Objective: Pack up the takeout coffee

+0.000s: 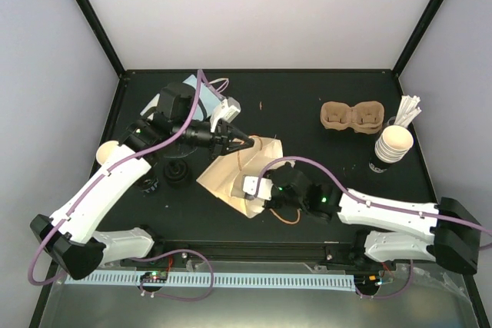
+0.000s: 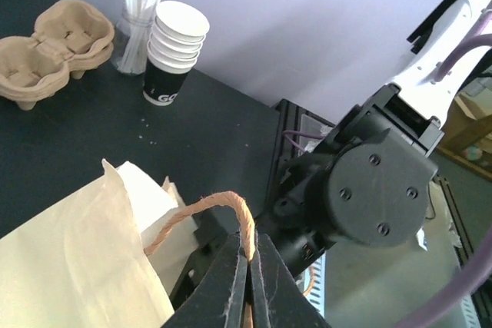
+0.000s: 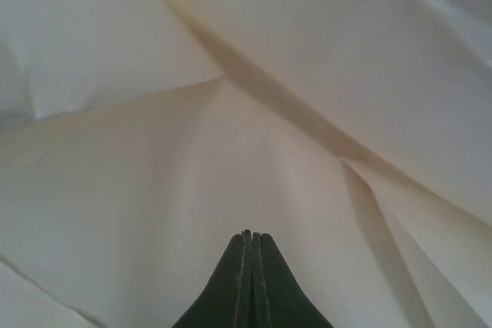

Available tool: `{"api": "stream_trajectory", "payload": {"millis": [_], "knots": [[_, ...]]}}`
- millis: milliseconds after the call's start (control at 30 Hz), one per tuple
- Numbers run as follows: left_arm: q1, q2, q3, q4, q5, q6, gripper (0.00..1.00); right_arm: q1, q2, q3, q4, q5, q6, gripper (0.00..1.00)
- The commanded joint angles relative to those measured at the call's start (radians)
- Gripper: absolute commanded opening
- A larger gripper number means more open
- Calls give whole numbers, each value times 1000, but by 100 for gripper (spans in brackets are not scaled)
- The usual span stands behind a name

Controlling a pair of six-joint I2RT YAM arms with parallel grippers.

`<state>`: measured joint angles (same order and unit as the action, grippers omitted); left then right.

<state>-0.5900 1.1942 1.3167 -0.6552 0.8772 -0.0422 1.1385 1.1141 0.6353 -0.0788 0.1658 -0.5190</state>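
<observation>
The left tool (image 2: 247, 257) pinches the twisted brown paper handle (image 2: 201, 209) of the cream paper bag (image 1: 231, 178). The right tool (image 3: 247, 237) is closed, empty, against its paper. The small cream paper cup (image 1: 106, 151) stands at the counter's (image 1: 307, 113) left, well apart. Fetching it means letting go, so the bag may collapse.

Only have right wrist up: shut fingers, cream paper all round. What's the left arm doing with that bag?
Observer: In the left wrist view, the left gripper is shut on the twine handle of the paper bag and holds that loop up off the paper.
Operator: Is the coffee inside the bag? All I see is paper.
Observer: No. In the top view, the takeout coffee sits on the table at the far left, outside the bag and partly hidden by the left arm.
</observation>
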Motion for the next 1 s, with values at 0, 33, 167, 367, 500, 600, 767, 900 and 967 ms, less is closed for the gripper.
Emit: {"api": "stream_trajectory", "payload": {"millis": [0,33,167,367,500,600,767,900,967], "knots": [[-5,16,7,69,85,-2,2,4,84,112,-120,-3,-185,1],[-5,18,7,73,91,-5,1,4,105,136,-162,-22,-201,1],[-4,22,7,86,114,-18,1,4,158,161,-204,-46,-223,1],[-5,19,15,84,143,-15,1,6,158,148,-169,-37,-282,1],[-6,24,38,6,162,36,2,6,146,177,-214,5,-278,1],[-13,29,48,-61,164,79,1,4,100,208,-224,18,-269,1],[-38,26,36,-103,152,110,2,4,85,255,-263,-4,-325,1],[-55,32,35,-132,112,120,1,4,118,300,-344,18,-346,1],[-59,31,34,-142,93,122,2,4,118,315,-377,11,-346,1]]}}
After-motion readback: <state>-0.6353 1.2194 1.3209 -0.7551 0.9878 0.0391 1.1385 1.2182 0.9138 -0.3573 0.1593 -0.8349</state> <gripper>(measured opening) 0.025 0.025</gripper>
